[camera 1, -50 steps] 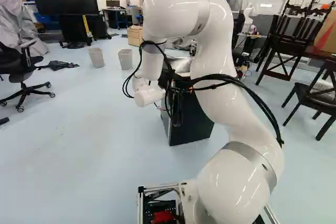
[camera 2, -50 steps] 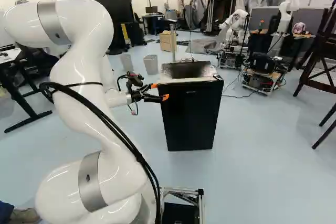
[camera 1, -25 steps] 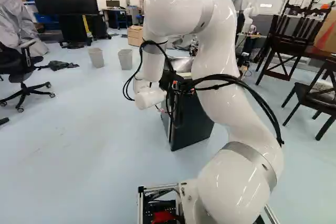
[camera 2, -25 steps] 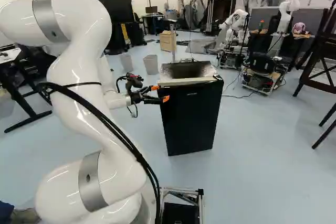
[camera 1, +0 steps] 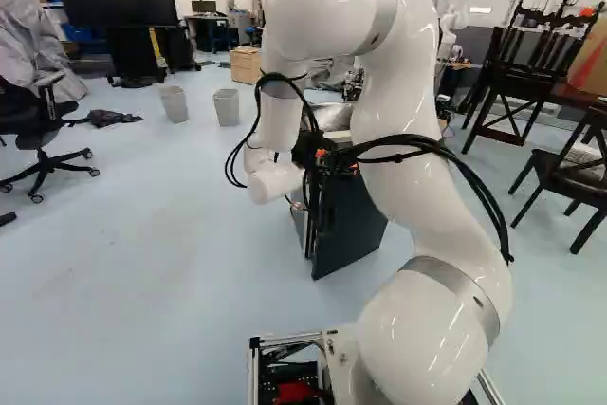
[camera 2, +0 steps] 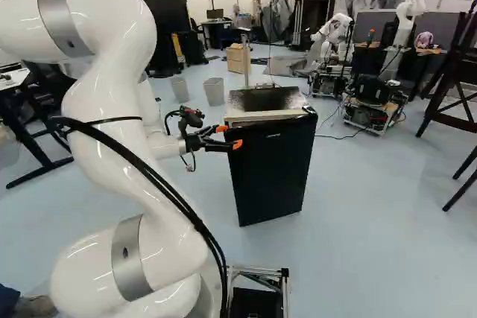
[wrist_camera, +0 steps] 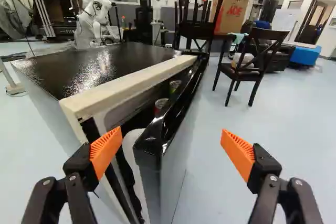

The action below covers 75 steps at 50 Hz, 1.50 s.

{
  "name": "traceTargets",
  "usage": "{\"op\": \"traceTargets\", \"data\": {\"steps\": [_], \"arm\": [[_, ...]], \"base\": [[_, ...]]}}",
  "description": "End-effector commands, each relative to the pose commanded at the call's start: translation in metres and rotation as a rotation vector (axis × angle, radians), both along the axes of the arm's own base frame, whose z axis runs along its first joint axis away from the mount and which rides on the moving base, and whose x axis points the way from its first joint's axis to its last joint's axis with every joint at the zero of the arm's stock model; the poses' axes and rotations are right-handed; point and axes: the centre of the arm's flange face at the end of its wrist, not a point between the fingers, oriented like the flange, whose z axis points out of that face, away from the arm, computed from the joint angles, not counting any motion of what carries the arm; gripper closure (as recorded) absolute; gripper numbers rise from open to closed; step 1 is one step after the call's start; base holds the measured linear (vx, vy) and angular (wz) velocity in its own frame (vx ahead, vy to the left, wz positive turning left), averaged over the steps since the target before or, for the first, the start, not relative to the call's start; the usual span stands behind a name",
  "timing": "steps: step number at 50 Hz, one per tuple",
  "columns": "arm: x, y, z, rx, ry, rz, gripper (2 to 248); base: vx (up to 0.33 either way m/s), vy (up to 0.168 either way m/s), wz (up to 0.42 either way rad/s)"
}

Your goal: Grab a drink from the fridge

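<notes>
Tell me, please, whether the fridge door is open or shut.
Partly open: in the wrist view, a gap shows between the door and the fridge, with can tops inside.

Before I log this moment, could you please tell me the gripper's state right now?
Gripper: open, with the ajar fridge door between its fingers, ungripped.

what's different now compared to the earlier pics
The mini fridge door has swung further out from the cabinet, toward the base. The arm has drawn back the same way. The end effector is open around the door's edge, not gripping it. The base, cabinet and waste bins stayed put.
</notes>
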Motion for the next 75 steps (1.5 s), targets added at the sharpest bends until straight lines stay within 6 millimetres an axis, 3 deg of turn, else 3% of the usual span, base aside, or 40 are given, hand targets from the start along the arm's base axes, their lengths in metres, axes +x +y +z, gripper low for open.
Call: {"op": "traceTargets", "data": {"steps": [75], "arm": [[-0.108,-0.054,0.000,-0.071,0.131,-0.085,3]], "base": [[0.000,0.000,0.000]]}}
